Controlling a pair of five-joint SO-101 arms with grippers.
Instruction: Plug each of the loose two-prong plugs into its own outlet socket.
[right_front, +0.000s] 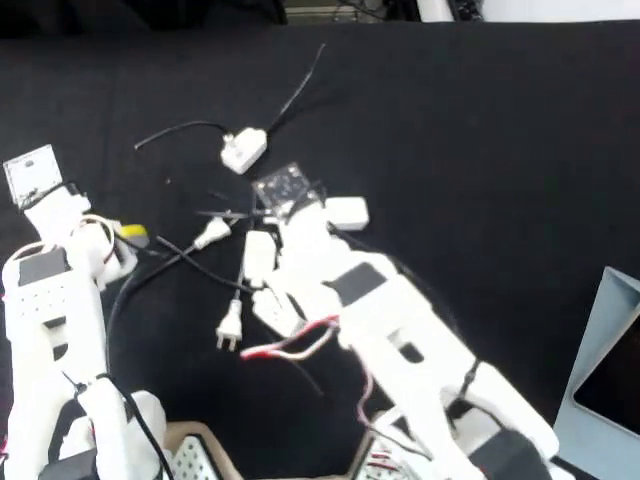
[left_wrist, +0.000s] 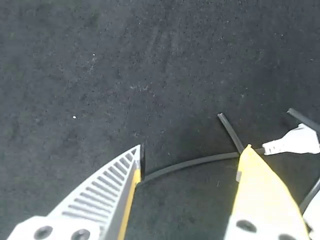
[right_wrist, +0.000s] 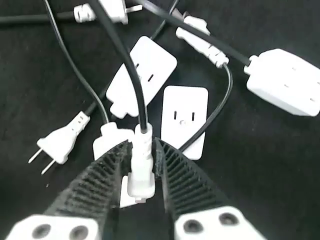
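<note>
The held plug (right_wrist: 140, 172), white on a black cord (right_wrist: 131, 75), is clamped between the right gripper's (right_wrist: 140, 147) ribbed fingers. Its end lies over a white socket (right_wrist: 106, 142) half hidden by one finger, and I cannot tell whether the prongs are seated. Just beyond the fingertips lie a three-hole socket (right_wrist: 184, 120) and, just beside it, a tilted two-slot socket (right_wrist: 142, 75). A loose plug (right_wrist: 57, 145) lies off to one side of this gripper, prongs bare, on the black table (right_wrist: 280, 175). Farther out are a big socket (right_wrist: 285, 82) and another plug (right_wrist: 200, 35).

The left gripper (left_wrist: 192, 152) hangs over the table with its jaws apart. A thin cord (left_wrist: 190, 162) crosses the gap between its fingers, and a small white plug (left_wrist: 295, 141) lies just past the yellow finger (left_wrist: 262, 195).
</note>
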